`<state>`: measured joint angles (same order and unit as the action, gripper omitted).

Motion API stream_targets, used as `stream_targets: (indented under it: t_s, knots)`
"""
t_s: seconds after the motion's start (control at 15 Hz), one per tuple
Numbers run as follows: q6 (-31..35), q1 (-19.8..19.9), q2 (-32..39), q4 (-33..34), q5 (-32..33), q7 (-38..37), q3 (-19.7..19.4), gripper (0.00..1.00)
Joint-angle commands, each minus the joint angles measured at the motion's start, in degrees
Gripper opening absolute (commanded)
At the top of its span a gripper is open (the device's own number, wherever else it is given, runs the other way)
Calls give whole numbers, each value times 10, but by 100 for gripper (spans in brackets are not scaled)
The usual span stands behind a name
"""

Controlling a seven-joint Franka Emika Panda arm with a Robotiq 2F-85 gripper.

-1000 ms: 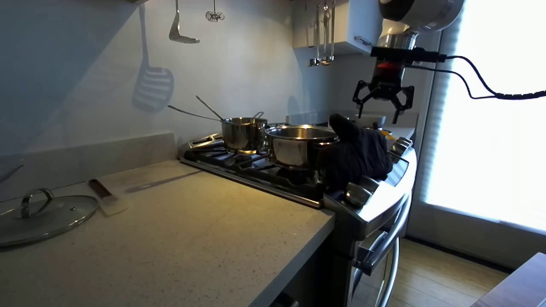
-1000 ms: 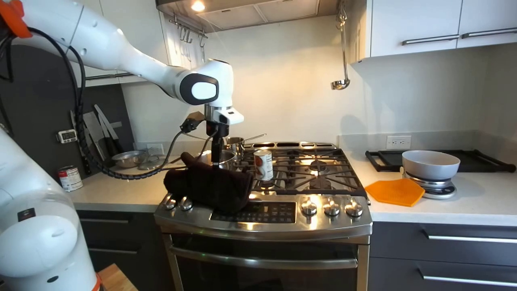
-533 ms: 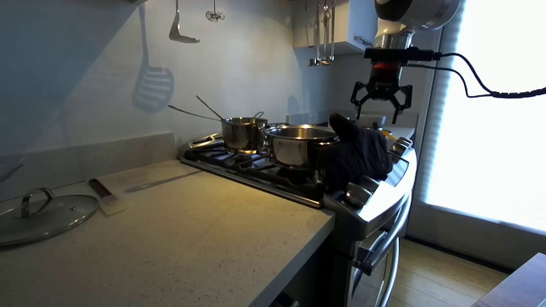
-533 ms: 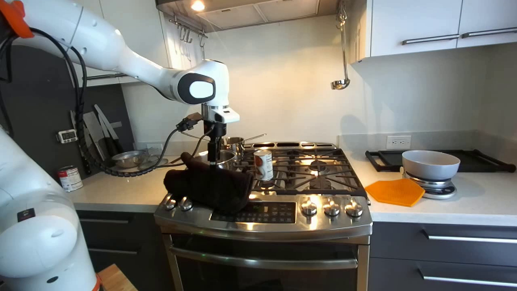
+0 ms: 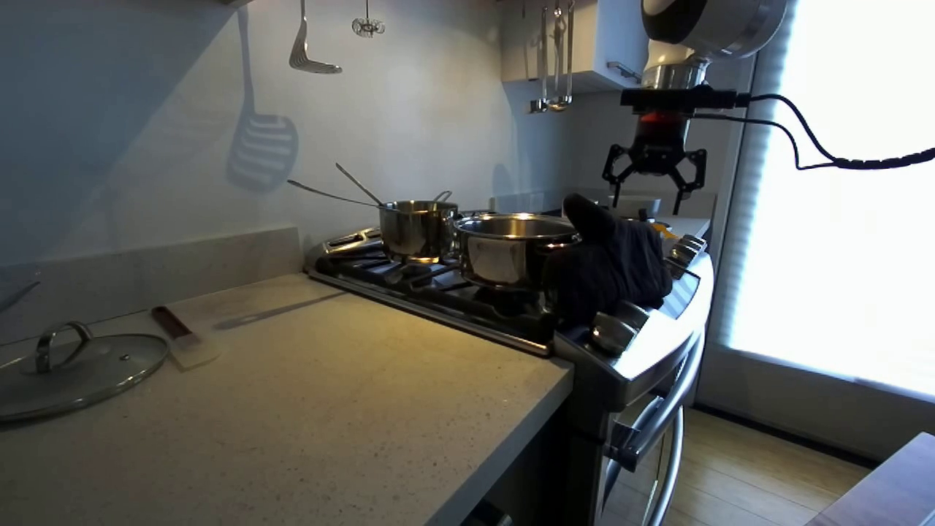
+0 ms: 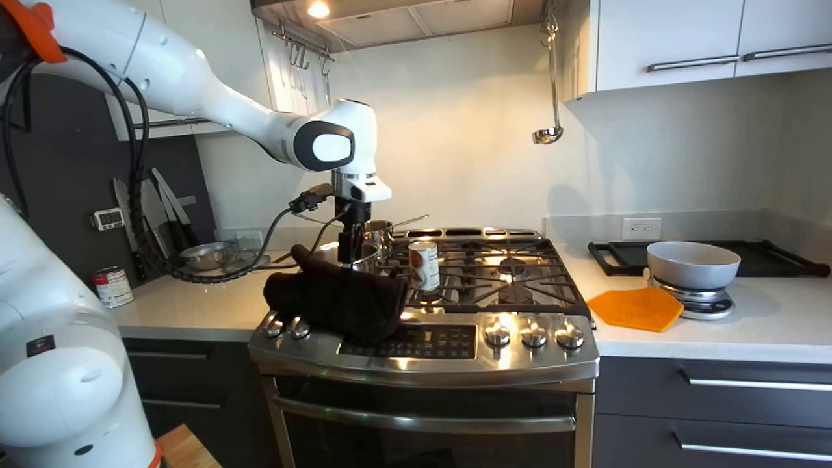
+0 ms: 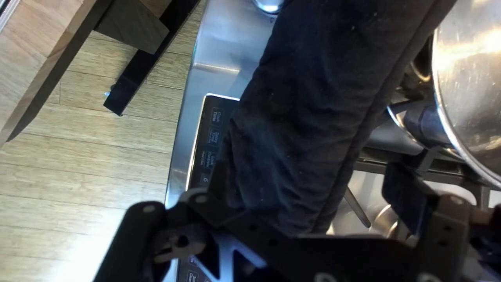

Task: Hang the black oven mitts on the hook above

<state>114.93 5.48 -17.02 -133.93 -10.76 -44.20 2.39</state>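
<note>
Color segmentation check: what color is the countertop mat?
Orange; the countertop mat shows best in an exterior view.

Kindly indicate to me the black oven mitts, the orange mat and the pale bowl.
Black oven mitts (image 7: 305, 125), in the wrist view: fabric's middle.
Orange mat (image 6: 634, 309), in an exterior view: flat top.
Pale bowl (image 6: 693, 272), in an exterior view: outer wall.

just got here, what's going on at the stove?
The Panda arm is lined up to pick up the black oven mitts, with its claw open above them. They lie across the front of the stove, next to a large pot, not yet gripped or hung. The job is to hang them up; hooks show higher up, though which one is meant isn't clear.
</note>
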Motion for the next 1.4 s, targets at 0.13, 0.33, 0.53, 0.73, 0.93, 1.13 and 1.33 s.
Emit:
stream_targets:
  t_s: [0.13, 0.33, 0.53, 0.73, 0.93, 1.13, 1.33]
  knots:
    - [6, -1, 39, 18, -14, -43, -8, 100]
    - [-18, -3, 56, 26, -10, -71, -6, 100]
    - [-41, -5, 71, 34, -5, -103, -6, 100]
    - [-50, -7, 83, 39, -5, -120, -9, 66]
    - [-43, -9, 92, 44, -5, -125, -10, 42]
    - [-41, -10, 95, 46, -5, -124, -12, 17]
    - [-42, -11, 92, 46, -5, -125, -12, 3]
